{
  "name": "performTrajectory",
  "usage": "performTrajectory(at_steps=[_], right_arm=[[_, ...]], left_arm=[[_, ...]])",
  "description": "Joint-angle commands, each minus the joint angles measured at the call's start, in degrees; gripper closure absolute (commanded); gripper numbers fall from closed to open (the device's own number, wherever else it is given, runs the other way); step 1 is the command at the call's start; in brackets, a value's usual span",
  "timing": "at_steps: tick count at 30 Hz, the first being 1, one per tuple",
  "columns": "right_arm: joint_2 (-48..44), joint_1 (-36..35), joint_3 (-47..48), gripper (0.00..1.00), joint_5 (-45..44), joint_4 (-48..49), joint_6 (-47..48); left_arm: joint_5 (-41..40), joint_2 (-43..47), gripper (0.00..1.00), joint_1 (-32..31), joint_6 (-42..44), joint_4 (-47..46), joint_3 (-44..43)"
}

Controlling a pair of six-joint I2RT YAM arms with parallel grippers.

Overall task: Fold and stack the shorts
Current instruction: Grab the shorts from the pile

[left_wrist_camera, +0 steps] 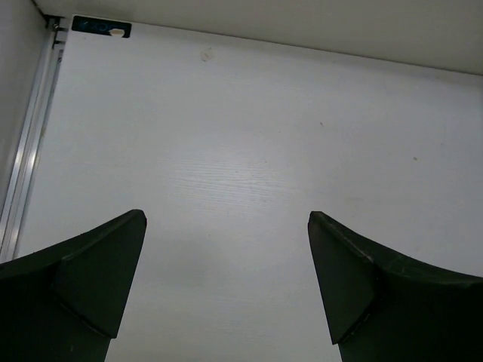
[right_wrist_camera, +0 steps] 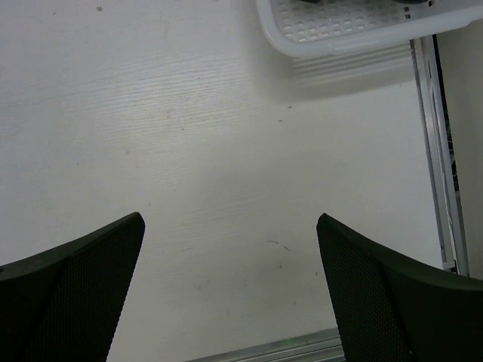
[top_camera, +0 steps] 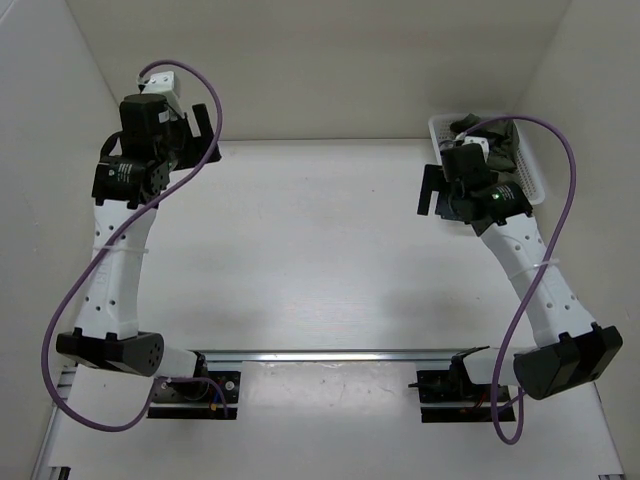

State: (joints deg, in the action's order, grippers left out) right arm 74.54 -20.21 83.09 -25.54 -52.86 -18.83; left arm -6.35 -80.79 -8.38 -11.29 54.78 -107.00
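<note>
Both arms are up over the white worktop (top_camera: 320,250), and the shorts (top_camera: 508,145) are not out on it: they sit bunched as a dark olive heap inside the white plastic basket (top_camera: 438,126) at the far right corner. The right gripper (top_camera: 432,190) hovers just beside that basket, on its left and a touch nearer the arm bases, with the wrist body partly over the basket's near end. In the right wrist view the right gripper (right_wrist_camera: 230,219) is spread wide, both dark fingers well apart and only bare worktop between them. It has hold of nothing. The basket's perforated floor and rounded rim (right_wrist_camera: 339,30) show at the top of that view, ahead of the fingers and slightly to the right. Only tiny dark slivers show at the very edge there, too little to tell what they are. Over on the far left, the left gripper (top_camera: 207,135) hangs well apart from the shorts. Its wrist view shows the left gripper (left_wrist_camera: 226,219) gaping wide too, with nothing in it and plain white worktop below.
</note>
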Motion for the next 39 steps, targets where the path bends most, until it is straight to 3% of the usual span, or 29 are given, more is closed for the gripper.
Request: performTrajectory(at_steps=[1,3,7,10,13,16,19,24,28,31,35,36,38,39], right_arm=[[-2.6,0.3,2.5,0.0,-3.0,1.3,1.3],[-3.2,0.3,2.5,0.0,-4.8,1.9,1.3],[-2.3,4.3,4.1,0.0,-6.6,3.5,1.9],[1.9,11.0,7.4,0.0,1.1,4.8,1.9],[12.0,18.1,14.3,0.0,8.5,5.3,0.1],[18.9,22.3,22.1,0.06,12.3,5.8,-1.6],[32.8,25.8,30.0,0.01,16.6,5.2,-3.0],[48.6,30.5,50.8,0.01,20.9,1.9,-5.0],[61.3,33.0,59.8,0.01,23.2,2.0,-7.7],[65.2,33.7,61.3,0.01,27.4,4.3,-8.3],[66.4,33.7,60.8,0.26,29.3,7.1,-8.9],[66.4,33.7,60.8,0.46,30.0,7.1,-8.9],[66.4,33.7,60.8,0.68,31.3,8.5,-9.5],[65.9,33.7,60.8,0.89,31.9,8.5,-9.5]], left_arm=[[-8.7,-1.1,0.0,0.0,-3.1,1.2,-2.3],[-11.5,0.4,0.0,-0.5,-6.5,1.5,-3.2],[-12.9,11.0,0.0,-0.5,-8.9,-9.1,3.8],[-12.9,12.9,0.0,0.2,-10.1,-10.2,5.3],[-6.9,11.9,0.0,1.3,-8.4,-10.2,6.8],[-3.6,10.4,0.0,1.4,-6.7,-9.6,7.9],[-2.1,10.4,0.0,1.4,-7.3,-8.9,10.1],[-5.5,9.9,0.0,1.4,-7.9,-6.4,11.2],[-8.7,12.2,0.0,1.4,-7.9,-5.7,12.4],[-10.2,12.2,0.0,1.4,-7.3,-5.7,12.4],[-10.7,10.1,0.0,1.4,-7.3,-4.0,11.9],[-11.4,10.1,0.0,1.4,-7.3,-4.0,11.9],[-13.6,9.6,0.0,1.4,-8.0,-3.4,11.9],[-15.3,9.6,0.0,1.4,-8.6,-3.4,11.9]])
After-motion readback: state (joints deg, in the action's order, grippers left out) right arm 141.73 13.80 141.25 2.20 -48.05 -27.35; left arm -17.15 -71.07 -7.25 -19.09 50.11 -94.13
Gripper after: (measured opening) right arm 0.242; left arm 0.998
